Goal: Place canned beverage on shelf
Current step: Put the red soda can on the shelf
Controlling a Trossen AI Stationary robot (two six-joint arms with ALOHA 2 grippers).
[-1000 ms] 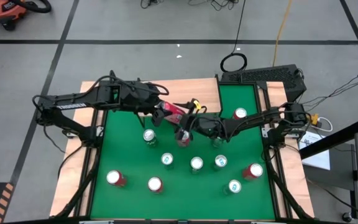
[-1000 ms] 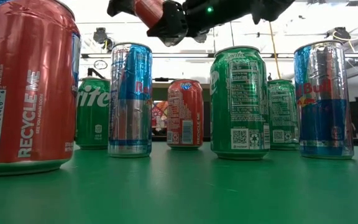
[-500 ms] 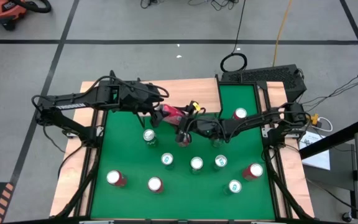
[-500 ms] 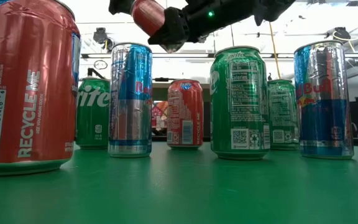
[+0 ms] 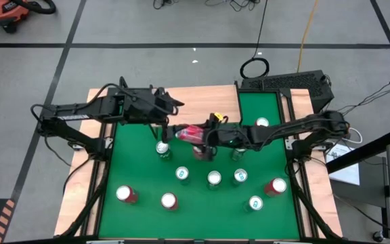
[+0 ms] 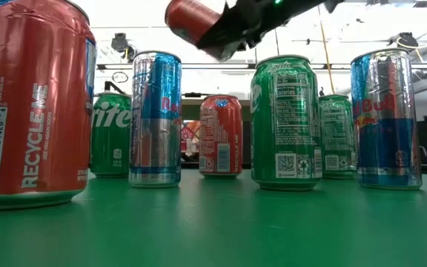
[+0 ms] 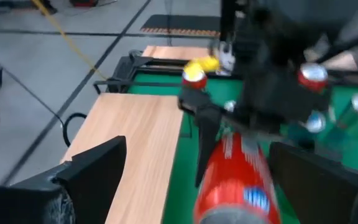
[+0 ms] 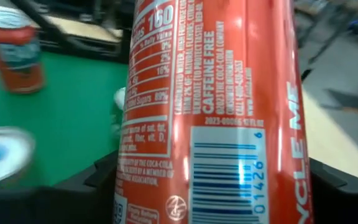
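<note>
Red can lifted off the green table, lying sideways in the air between the two arms, near the table's far edge. Pinched by the right gripper; left gripper spread wide just beside the can's end, touching nothing. Lifting done, by the look of it; carrying over and setting down on the shelf left. From above, only a red sliver among black arms. Right wrist view fills with the can's label and barcode. Low view hides the shelf behind standing cans.
</note>
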